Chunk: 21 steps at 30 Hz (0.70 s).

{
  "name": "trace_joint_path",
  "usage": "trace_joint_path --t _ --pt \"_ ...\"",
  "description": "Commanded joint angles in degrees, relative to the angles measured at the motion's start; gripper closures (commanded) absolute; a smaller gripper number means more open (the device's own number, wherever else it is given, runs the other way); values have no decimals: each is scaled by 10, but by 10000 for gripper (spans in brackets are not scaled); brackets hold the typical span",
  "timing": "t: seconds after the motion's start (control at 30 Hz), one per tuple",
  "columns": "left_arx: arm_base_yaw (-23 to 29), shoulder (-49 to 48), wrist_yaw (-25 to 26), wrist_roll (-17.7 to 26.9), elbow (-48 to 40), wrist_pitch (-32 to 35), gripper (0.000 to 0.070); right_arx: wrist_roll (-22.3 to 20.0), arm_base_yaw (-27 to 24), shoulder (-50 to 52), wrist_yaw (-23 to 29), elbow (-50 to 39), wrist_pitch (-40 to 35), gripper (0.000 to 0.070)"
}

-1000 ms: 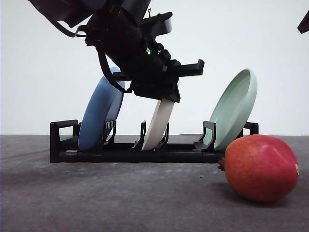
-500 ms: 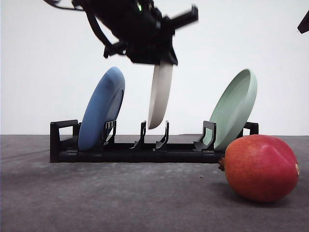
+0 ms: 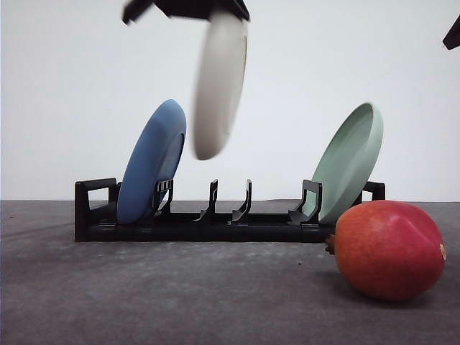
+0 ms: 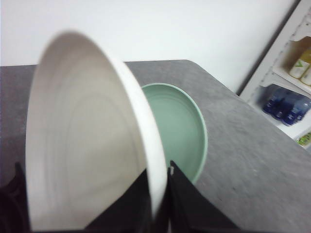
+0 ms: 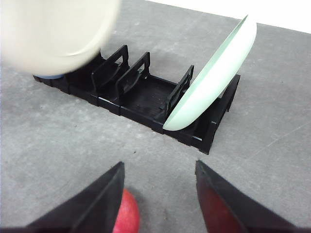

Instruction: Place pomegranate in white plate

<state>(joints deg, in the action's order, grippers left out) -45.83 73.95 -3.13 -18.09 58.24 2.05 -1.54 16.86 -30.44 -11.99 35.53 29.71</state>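
Observation:
The white plate point(image 3: 219, 85) hangs on edge in the air above the black rack point(image 3: 215, 215), clear of its slots. My left gripper point(image 4: 158, 201) is shut on the plate's rim point(image 4: 146, 141), and the plate's pale face point(image 4: 82, 136) fills much of the left wrist view. The gripper's black body point(image 3: 187, 7) sits at the top edge of the front view. The pomegranate point(image 3: 388, 249) lies on the grey table at the front right. My right gripper point(image 5: 158, 194) is open above the table, with the pomegranate point(image 5: 125, 213) just beside its one finger point(image 5: 92, 204).
A blue plate point(image 3: 151, 162) leans in the rack's left slot and a pale green plate point(image 3: 348, 162) in its right slot. The rack's middle slots point(image 5: 126, 73) hold nothing. A shelf with bottles point(image 4: 291, 92) stands beyond the table edge.
The left gripper has lifted the white plate up out of the rack's middle slot, and it now swings higher and slightly left. The pomegranate and the other plates have not moved.

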Motion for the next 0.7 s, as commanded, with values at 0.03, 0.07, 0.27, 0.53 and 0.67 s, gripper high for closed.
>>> trace_joint_path --t 0.03,0.07,0.27,0.53,0.67 --pt "-13 -24 2 0 11 -31 687 -2 3 -2 0 8 -5 404" --pt "-17 -34 1 3 6 -37 687 -2 3 -2 0 8 -5 404" --pt "-46 -105 1 11 -63 0 687 -2 3 -2 0 8 -5 404" --pt "-71 -175 2 25 -173 83 690 -2 3 -2 0 8 -3 404" --pt "-78 -181 17 45 -196 78 690 -2 3 -2 0 8 7 404"
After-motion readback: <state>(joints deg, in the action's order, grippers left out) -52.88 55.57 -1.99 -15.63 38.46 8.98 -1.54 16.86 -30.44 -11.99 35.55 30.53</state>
